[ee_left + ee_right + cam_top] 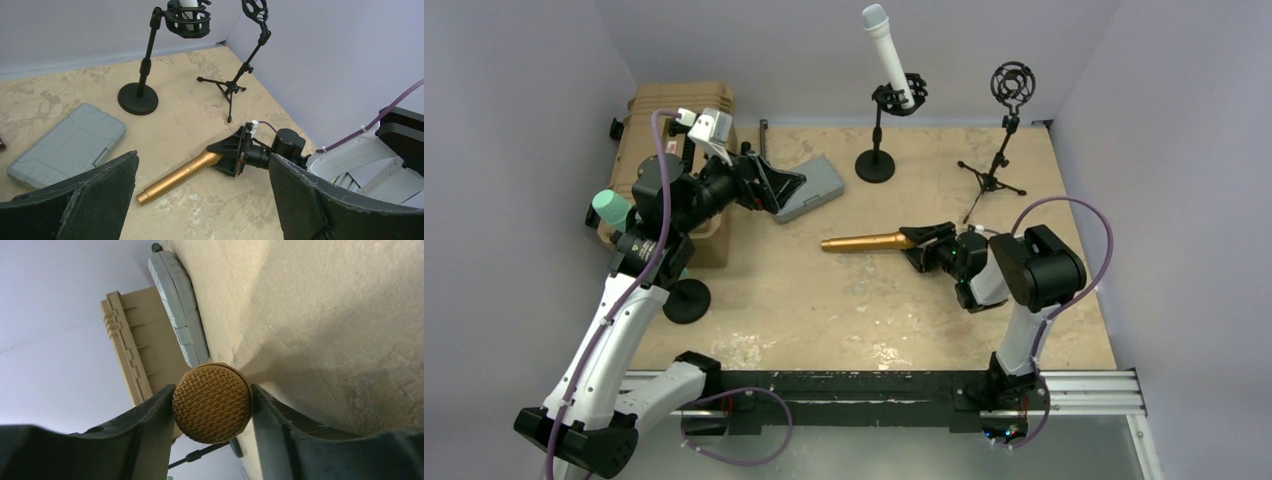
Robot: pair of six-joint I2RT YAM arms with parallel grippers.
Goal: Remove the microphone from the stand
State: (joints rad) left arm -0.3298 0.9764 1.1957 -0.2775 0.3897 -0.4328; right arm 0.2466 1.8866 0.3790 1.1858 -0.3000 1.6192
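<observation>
The gold microphone (864, 242) lies lengthwise near the middle of the table (824, 310), its handle pointing to 9 o'clock in the overhead view and its head to 3 o'clock. The right gripper (919, 246) has hold of it at the head end: the wrist view shows the round mesh grille (212, 402) pressed between the two dark fingers (150, 425), one against each side, the jaws partly closed to the grille's width. The body runs flat along the tabletop (whether it rests on the wood or sits just above it, I cannot tell). The tripod stand (990, 180), topped by a ring-shaped shock mount (1011, 84), stands apart from the microphone at about 1 o'clock from it, near the table's far right corner. At 12 o'clock from the gold microphone a round-base stand (875, 165) carries a white microphone (887, 52), tilted in its clip. The left gripper (779, 190) is raised off the table at about 10 o'clock, jaws spread wide with nothing between them, just beside a flat grey case (812, 187). Farther out at 9 o'clock are a tan hard case (649, 120) and a teal-headed microphone (610, 210).
</observation>
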